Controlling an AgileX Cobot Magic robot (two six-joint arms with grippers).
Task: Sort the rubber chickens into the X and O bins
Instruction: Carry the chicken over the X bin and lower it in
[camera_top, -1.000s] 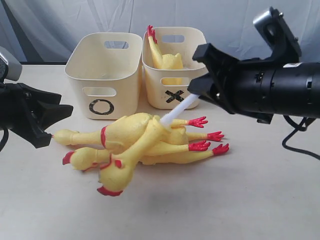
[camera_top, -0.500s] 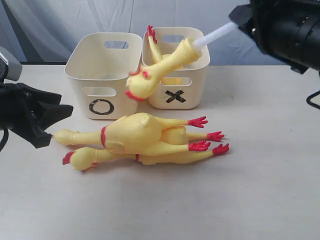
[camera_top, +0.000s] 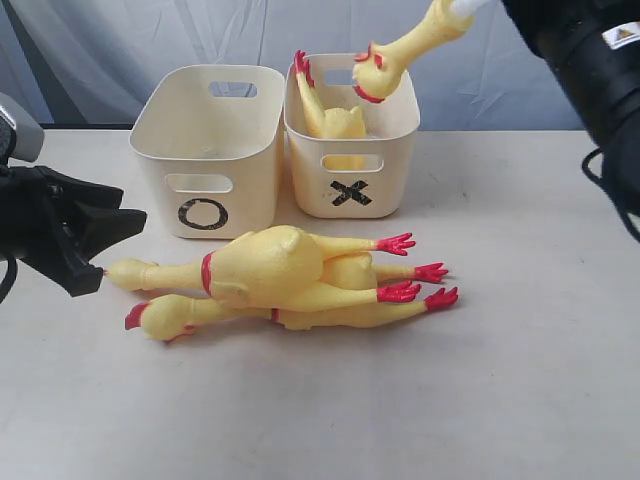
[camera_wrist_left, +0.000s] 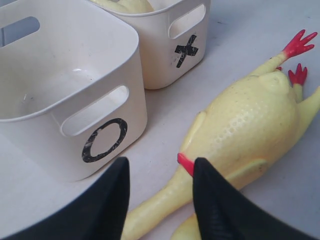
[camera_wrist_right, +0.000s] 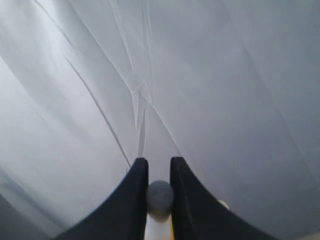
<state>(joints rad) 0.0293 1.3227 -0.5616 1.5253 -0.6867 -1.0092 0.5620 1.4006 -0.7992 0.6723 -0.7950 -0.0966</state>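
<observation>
The left gripper (camera_wrist_left: 160, 197) has its black jaws spread apart, gripping nothing. Just past its tips lies the red-banded neck of a long yellow rubber chicken (camera_wrist_left: 250, 125), stacked on a second chicken (camera_top: 330, 315) on the pale table (camera_top: 500, 400). Farther out stand the cream plastic rectangular O bin (camera_wrist_left: 75, 100) and X bin (camera_wrist_left: 175, 45), which has a third chicken (camera_top: 325, 115) inside. The right gripper (camera_wrist_right: 159, 192) is clenched on the white stick (camera_wrist_right: 158, 225) of the hanging chicken (camera_top: 405, 50), which slants head-down from it toward the X bin.

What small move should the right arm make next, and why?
Probably lower the held chicken toward the X bin: the right gripper is clamped on its white stem, and its head hangs just above that bin's rim.
</observation>
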